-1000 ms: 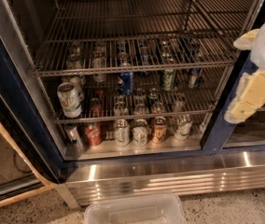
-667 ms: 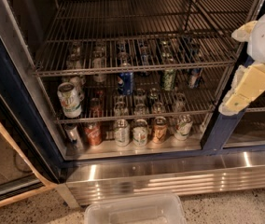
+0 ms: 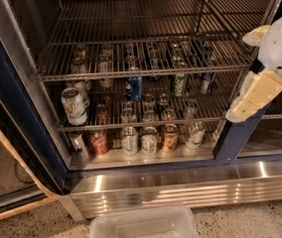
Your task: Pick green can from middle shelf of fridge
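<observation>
Gripper (image 3: 245, 105) hangs at the right edge of the fridge (image 3: 180, 185), before its blue post; it is open. On the middle shelf (image 3: 213, 118), a white can (image 3: 74, 105) stands at the left edge, a blue can (image 3: 133, 87) mid-shelf, and the green can (image 3: 179, 83) right of centre, toward the back.

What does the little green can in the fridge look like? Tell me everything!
The green can is small, dark green, metal-looking, with a silvery top rim and faint light markings. It stands upright on the middle shelf, a wire rack, behind the front rail. A blue can stands apart on its left. Nothing holds it: the claw hangs to the right, in front of the fridge.
</observation>
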You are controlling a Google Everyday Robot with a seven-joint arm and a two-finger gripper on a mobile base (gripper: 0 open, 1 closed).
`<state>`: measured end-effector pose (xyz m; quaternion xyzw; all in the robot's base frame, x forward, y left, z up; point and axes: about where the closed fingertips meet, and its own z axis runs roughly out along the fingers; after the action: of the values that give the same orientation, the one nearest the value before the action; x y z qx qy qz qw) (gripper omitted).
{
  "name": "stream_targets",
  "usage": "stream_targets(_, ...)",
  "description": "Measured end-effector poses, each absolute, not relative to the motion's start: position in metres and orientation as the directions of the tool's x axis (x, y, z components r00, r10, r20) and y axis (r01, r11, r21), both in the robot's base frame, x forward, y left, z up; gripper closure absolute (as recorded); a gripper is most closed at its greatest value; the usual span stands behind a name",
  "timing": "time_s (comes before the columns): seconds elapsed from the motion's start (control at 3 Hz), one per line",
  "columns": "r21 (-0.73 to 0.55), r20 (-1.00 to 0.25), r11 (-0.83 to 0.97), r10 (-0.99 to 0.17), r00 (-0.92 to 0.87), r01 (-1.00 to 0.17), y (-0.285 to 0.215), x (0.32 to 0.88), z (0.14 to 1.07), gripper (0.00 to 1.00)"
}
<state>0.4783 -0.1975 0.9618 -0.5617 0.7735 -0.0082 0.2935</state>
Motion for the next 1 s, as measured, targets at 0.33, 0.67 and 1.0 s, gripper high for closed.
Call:
stream_targets(0.33, -0.332, -0.559, 0.426, -0.807, -0.188, -0.841, -0.187, 0.496, 0.942, 0.0)
stream_targets(0.67, -0.306, -0.68, 0.482, -0.714, -0.166, -0.821, -0.169, 0.524, 0.922, 0.0)
stream_targets(1.0, -0.306, -0.68, 0.482, -0.714, -0.166, -0.821, -0.169, 0.524, 0.922, 0.0)
